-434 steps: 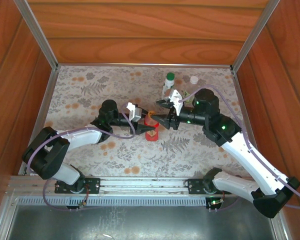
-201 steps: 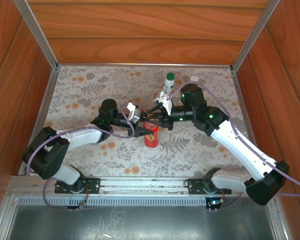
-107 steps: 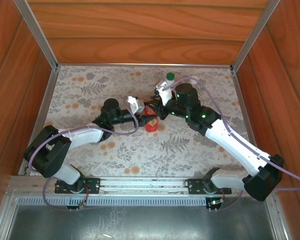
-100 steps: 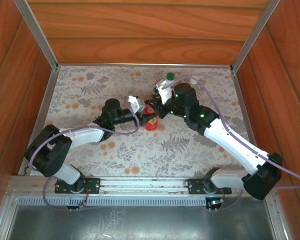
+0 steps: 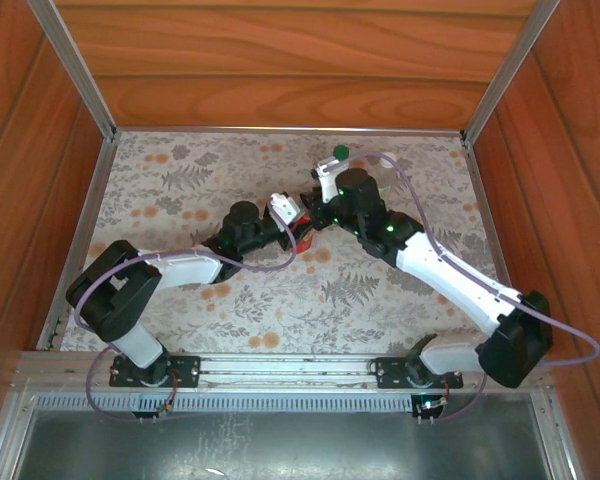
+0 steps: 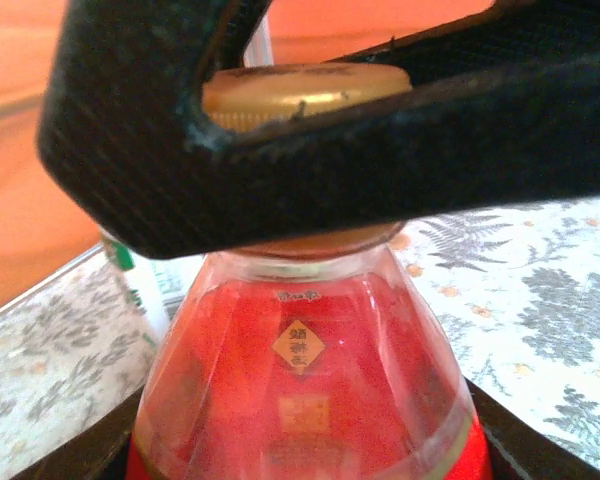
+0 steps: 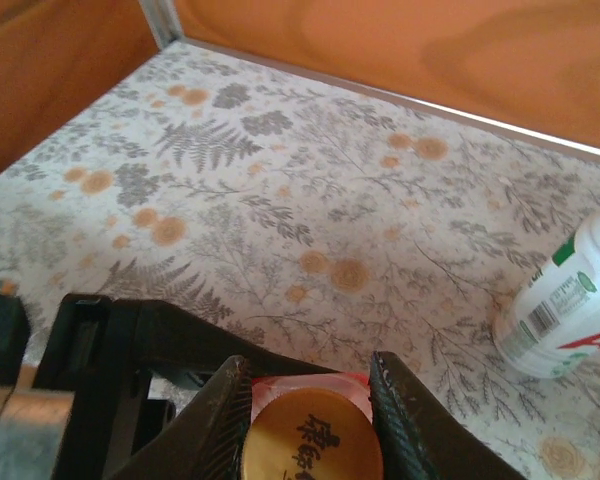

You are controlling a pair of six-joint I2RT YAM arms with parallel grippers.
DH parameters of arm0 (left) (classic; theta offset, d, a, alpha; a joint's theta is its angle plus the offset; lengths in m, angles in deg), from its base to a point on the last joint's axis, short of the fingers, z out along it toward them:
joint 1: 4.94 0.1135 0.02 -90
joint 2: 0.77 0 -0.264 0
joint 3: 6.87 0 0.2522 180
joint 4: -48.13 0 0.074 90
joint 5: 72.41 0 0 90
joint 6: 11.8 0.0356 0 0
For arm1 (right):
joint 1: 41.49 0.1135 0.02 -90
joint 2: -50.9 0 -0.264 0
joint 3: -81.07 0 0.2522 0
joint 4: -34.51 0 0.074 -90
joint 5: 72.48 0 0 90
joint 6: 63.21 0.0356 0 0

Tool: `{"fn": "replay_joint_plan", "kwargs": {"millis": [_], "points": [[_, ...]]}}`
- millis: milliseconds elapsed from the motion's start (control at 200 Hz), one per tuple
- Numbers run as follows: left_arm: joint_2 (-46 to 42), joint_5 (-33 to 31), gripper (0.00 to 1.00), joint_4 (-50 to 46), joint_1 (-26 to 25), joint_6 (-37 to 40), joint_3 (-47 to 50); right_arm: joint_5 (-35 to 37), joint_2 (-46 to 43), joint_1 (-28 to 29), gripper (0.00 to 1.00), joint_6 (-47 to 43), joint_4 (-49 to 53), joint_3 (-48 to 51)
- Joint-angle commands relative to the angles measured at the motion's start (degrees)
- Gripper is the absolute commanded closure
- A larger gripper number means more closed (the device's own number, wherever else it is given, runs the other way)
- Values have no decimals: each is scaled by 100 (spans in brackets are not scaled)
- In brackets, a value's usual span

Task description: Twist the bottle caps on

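- Hold left gripper (image 6: 300, 448) clamped on the red bottle (image 6: 302, 385), body tilted.
- Twist right gripper (image 7: 312, 385), closed around the gold cap (image 7: 315, 442) atop that bottle, aligned; avoid cross-threading.
- Mind white bottle (image 7: 565, 300) near, beyond.

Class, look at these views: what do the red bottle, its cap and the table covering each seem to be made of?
Red bottle: likely clear glossy plastic, given its see-through shoulder with soft highlights. Cap: probably plastic with a satin gold look and a printed top. Table covering: a matte sheet with a floral print; whether it is cloth or paper is unclear.
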Motion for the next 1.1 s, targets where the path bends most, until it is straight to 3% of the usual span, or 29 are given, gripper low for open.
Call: {"fn": "replay_joint_plan", "kwargs": {"millis": [0,120,225,415,755,944,1094], "points": [[-388,1191,44,502,232,-25,201,-649,-582,-303,59,-654,-337,261],[-495,2444,44,493,419,-248,319,-1757,-1034,-370,45,-975,-78,377],[-564,3156,45,495,460,-335,379,-2442,-1274,-388,38,-1259,298,358],[-614,4260,45,489,476,-613,297,-3257,-1400,-393,36,-1473,725,181],[-636,4394,44,477,480,-733,260,-3593,-930,-391,47,-1488,884,-73],[-601,4298,45,475,474,-749,232,-3577,-898,-387,74,-1454,883,-93],[-592,3466,45,475,464,-650,203,-3153,-833,-383,84,-1310,754,-60]]}}
